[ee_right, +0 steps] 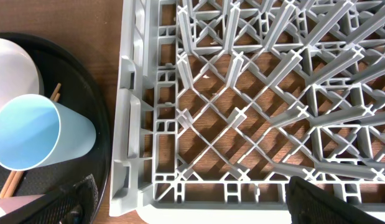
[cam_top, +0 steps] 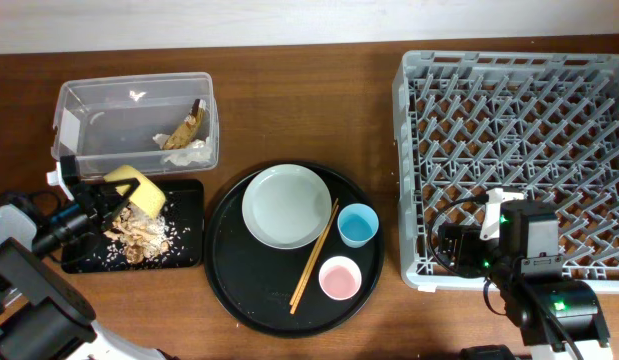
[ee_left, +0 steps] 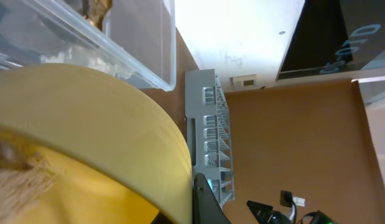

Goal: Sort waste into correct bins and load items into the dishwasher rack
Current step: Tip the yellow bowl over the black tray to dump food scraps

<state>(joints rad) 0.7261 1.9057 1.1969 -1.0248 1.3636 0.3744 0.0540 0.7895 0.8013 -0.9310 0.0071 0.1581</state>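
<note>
Left gripper pinching yellow bowl, holding it tilted over black tray carrying scraps. Clear tub holding wrapper, seemingly tissue. Right gripper hovering, jaws spread, over rack.

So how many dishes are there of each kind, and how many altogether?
Plates: 1, the grey-green plate
Bowls: 1, the yellow bowl
Cups: 2, the blue cup and the pink cup
Chopstick pairs: 1, the wooden chopsticks
Total: 5
</note>
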